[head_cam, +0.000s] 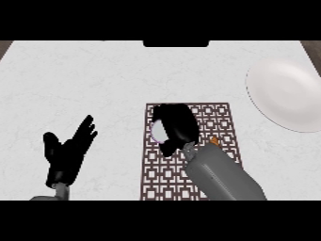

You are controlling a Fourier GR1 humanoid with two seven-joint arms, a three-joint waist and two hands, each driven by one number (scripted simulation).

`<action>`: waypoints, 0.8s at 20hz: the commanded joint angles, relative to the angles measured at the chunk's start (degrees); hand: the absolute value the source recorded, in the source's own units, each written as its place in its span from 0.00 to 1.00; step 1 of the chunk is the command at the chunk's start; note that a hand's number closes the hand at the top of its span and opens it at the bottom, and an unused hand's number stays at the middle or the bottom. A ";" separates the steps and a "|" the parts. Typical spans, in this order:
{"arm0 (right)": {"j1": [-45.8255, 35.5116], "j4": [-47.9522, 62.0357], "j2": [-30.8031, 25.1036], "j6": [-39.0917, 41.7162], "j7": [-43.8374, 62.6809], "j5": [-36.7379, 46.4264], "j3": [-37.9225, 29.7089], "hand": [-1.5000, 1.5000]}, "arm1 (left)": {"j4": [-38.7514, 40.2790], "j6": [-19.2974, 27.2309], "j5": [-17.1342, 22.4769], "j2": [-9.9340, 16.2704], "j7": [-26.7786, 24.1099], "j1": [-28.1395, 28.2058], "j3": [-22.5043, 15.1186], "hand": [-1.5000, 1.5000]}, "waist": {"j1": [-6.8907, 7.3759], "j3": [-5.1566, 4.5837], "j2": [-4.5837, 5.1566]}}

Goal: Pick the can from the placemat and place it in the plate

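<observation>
The counter (pixel 86 80) is white and wide. A brown placemat (pixel 212 122) with a pattern of little squares lies on it, near the middle and low in the view.

The right hand (pixel 173 124) is on the upper left part of the placemat. Its black fingers are bent around the can (pixel 157 132) and grasp it. The hand hides most of the can. Only a small pale bit of the can peeks out at the left side of the hand, right at the left edge of the placemat. So the can is over the placemat, inside the hand. I cannot tell if the can sits on the mat or is lifted off it. The grey right forearm (pixel 222 174) comes in from the bottom of the view and covers the lower right part of the placemat.

The white plate (pixel 291 94) lies up and to the right, well apart from the placemat and from the can. It holds nothing. The right hand, part of the placemat and a strip of bare white counter lie between the can and the plate.

The left hand (pixel 69 150) is far off at the left side, over the bare counter. Its fingers are straight and spread, pointing up, and it holds nothing. It rests there, well apart from the placemat.

A dark shape (pixel 176 44) sits at the far edge of the counter, at the top middle.
</observation>
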 commanded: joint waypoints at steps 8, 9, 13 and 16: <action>14.26 -15.14 0.42 -21.15 13.85 15.53 1.16 1.00 | -0.22 -0.39 -0.12 0.66 2.46 0.13 0.41 0.50 | -1.06 -0.09 -0.01; 15.77 -18.23 -0.28 -21.46 15.80 17.81 1.74 1.00 | 0.05 0.06 0.21 -0.30 -0.05 1.70 0.86 0.50 | -1.11 -0.13 -0.11; 17.13 -27.86 -0.36 -20.03 20.70 19.69 -1.60 1.00 | -0.37 -0.76 0.01 -0.02 -0.66 2.49 0.57 0.50 | -0.91 -0.14 -0.04; 19.22 -31.47 -1.53 -23.48 21.89 19.84 -6.00 1.00 | 1.40 -1.65 1.33 1.25 0.76 -0.11 2.68 0.50 | -1.11 -0.13 0.09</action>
